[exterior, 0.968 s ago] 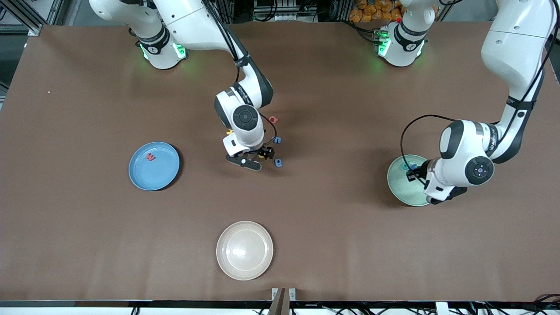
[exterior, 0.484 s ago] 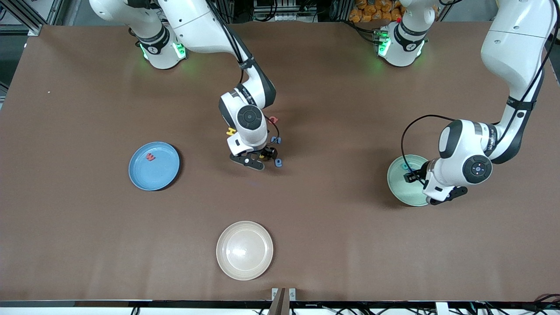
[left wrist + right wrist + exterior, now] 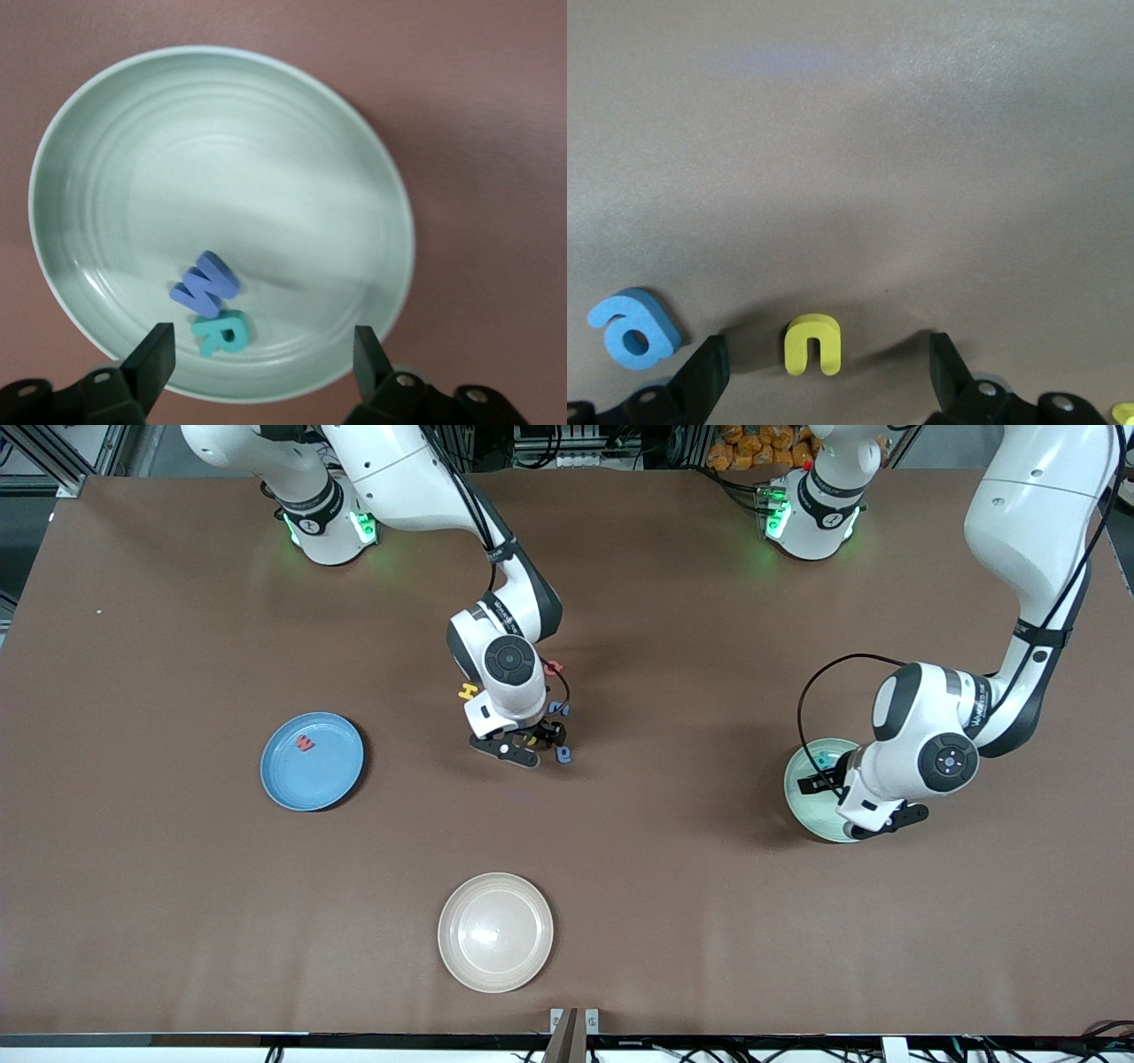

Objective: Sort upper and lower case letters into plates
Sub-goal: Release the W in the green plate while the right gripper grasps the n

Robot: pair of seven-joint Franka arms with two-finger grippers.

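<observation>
straddling yellow letter [image 3: 811, 344], right hand [image 3: 824, 372] spread

The right gripper [image 3: 822, 363] hangs low over the matte brown table surface [image 3: 859, 133], its two black fingers [image 3: 702, 376] spread wide apart. A small flat yellow foam lowercase letter n [image 3: 811, 344] lies on the table squarely between the fingertips, touching neither. Just outside one finger lies a small flat blue foam lowercase letter a [image 3: 633, 326]. A sliver of another yellow piece [image 3: 1124, 413] shows outside the other finger.
</observation>
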